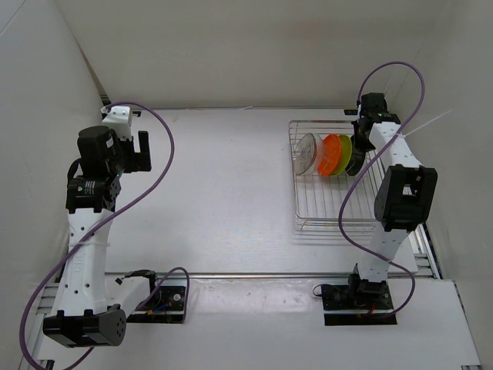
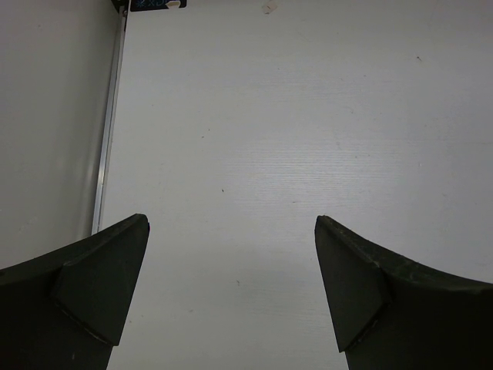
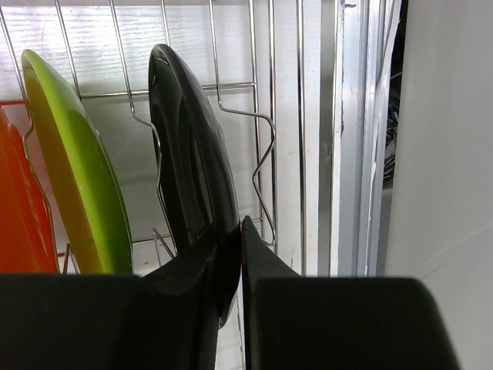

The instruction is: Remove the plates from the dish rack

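Plates stand on edge in the dish rack (image 1: 323, 208), and the right gripper (image 3: 231, 231) has its two fingers pressed together on the rim of the black plate (image 3: 189, 154), one finger on each face, low in the middle of the right wrist frame. That plate stands nearly upright, its thin edge running from the bottom centre up toward the top of the frame, leaning slightly left. Just left of it, apart and in its own slot, the yellow-green plate (image 3: 77, 154) leans the same way, and the orange plate (image 3: 11, 200) shows at the left edge.

Seen from the top camera, four plates form a short row across the upper part of the rack in the right half of the frame: the clear plate (image 1: 307, 152) leftmost, then orange, yellow-green and black, faces turned left and right. The rack lies flat on the table (image 1: 231, 193).

At upper left of that view, well apart from the rack, the left gripper (image 2: 231, 223) hangs over bare table with its fingers spread wide, holding nothing
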